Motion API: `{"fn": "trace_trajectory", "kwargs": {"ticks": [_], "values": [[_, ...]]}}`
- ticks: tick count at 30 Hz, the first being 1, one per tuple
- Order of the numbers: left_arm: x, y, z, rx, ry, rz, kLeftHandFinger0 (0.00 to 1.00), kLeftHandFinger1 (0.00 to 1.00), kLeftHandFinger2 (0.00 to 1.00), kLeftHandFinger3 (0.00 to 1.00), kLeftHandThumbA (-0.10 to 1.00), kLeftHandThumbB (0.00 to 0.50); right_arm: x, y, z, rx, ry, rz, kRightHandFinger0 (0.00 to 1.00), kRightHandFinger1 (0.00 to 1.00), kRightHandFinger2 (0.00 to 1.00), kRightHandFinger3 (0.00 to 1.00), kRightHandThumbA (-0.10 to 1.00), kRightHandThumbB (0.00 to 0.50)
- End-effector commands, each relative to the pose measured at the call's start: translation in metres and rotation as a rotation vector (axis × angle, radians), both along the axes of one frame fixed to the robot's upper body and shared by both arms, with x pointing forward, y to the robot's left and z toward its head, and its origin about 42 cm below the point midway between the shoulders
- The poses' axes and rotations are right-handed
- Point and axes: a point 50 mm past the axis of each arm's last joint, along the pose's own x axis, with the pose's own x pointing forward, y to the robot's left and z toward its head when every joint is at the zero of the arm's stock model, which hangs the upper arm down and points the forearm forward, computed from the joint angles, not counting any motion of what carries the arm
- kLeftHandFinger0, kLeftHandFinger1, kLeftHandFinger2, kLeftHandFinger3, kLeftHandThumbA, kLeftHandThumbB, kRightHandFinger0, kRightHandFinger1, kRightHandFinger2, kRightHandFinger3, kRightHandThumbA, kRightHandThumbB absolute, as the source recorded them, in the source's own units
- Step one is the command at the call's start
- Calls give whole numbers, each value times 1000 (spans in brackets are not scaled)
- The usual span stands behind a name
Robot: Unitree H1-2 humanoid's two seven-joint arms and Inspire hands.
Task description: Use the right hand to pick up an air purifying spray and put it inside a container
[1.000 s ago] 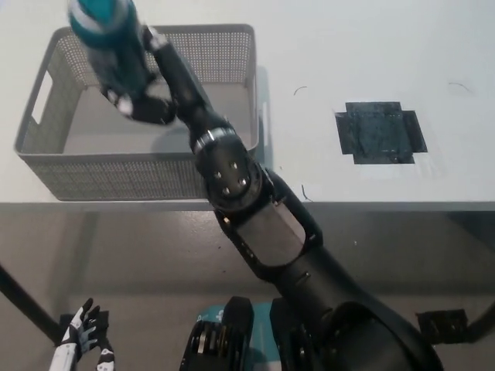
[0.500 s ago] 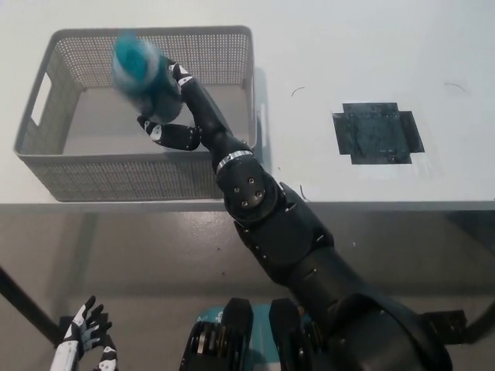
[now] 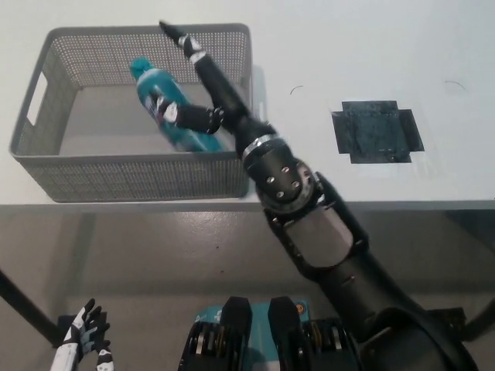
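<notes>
The teal air purifying spray (image 3: 164,104) lies tilted inside the grey perforated basket (image 3: 73,174), its cap toward the back left. My black right hand (image 3: 199,91) hovers over the basket's right part with fingers spread apart, one pointing up past the back rim, another near the can. The hand looks open and the can appears free of it. My white left hand (image 3: 81,344) rests at the lower left, below the table, fingers apart.
The basket stands on a white table (image 3: 348,54) near its front edge. A black tape patch (image 3: 377,131) marks the table to the right. Grey floor lies below the table edge.
My right hand moved to the right with the can, then let it go; the can now lies in the basket and the fingers are spread.
</notes>
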Motion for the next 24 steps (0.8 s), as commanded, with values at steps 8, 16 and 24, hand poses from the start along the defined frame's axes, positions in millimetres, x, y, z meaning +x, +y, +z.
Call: {"fn": "trace_trajectory", "kwargs": {"ticks": [8,16,24], "values": [[-9,7,4,22,-14,25,749,830,960,1000,5,255,-81,-57,202,170,-460,134,1000,1000,1000,1000,584,500],[-8,9,2,21,-24,24,731,817,949,1000,42,252,-135,-139,167,277,-612,-30,1000,1000,1000,1000,785,456],[-10,10,1,12,-18,37,764,823,964,1000,313,241,-191,-219,24,268,-466,-179,1000,1000,1000,1000,695,417]]}}
